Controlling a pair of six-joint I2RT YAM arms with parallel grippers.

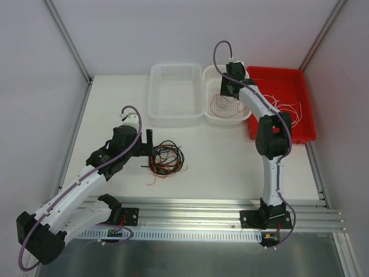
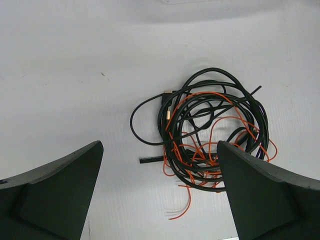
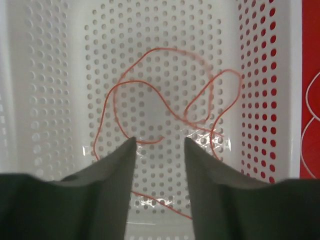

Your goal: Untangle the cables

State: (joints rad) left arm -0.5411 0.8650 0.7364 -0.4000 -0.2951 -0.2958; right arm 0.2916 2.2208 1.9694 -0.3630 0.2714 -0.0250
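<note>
Find the left gripper spread wide, just left of the tangle of black and orange cables on the tabletop. The right gripper is partly spread and holds nothing, above one orange cable lying in the white basket. White cables lie in the red tray.

Apparently open tabletop around cables, baskets beyond
</note>
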